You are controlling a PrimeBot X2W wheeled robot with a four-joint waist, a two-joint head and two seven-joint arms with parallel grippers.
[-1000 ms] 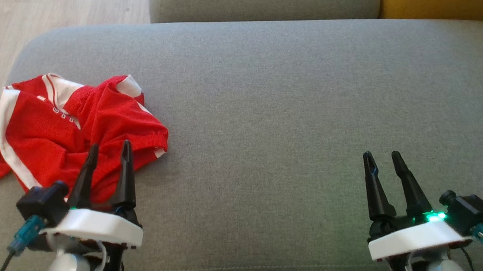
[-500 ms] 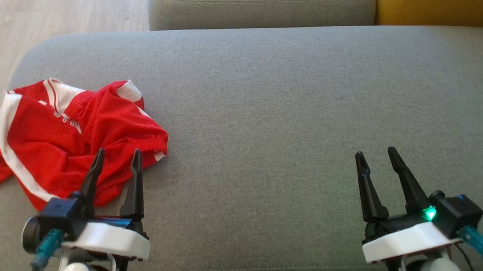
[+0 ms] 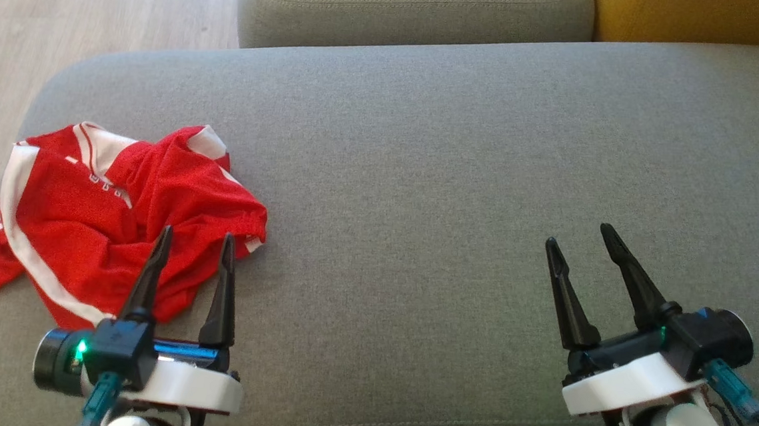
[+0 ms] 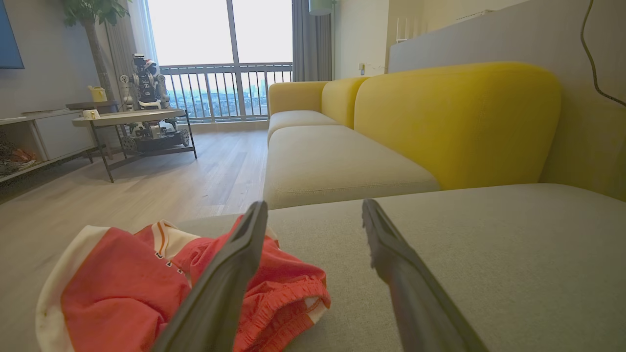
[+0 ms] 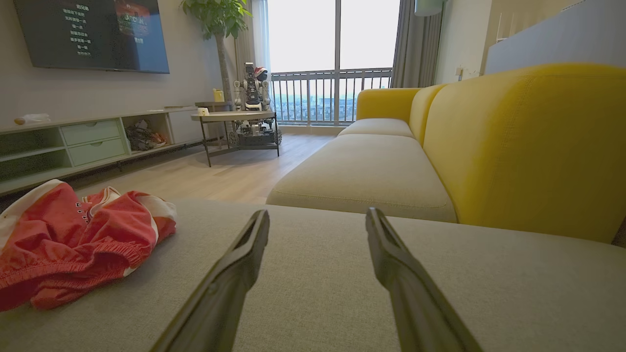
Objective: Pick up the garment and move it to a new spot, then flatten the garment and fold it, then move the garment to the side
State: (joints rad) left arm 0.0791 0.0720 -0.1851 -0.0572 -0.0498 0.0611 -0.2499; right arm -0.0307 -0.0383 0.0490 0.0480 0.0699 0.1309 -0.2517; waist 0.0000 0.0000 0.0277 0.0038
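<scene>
Left hand [image 3: 198, 232], fingers spread, poised at the near edge of the crumpled garment [image 3: 85, 219]: a shallow pinch may catch one loose layer and slip.

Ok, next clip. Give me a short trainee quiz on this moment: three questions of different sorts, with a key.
1. True or false: the left gripper is shut on the red garment.
2. Multiple choice: where on the grey cushion does the garment lie? A) near its end on the robot's left. B) in the middle. C) near its end on the robot's right.
3. Fill in the blank: the right gripper is over bare cushion with its jaws ____.

Key
1. False: its jaws stand open and grip nothing.
2. A.
3. Open.
</scene>
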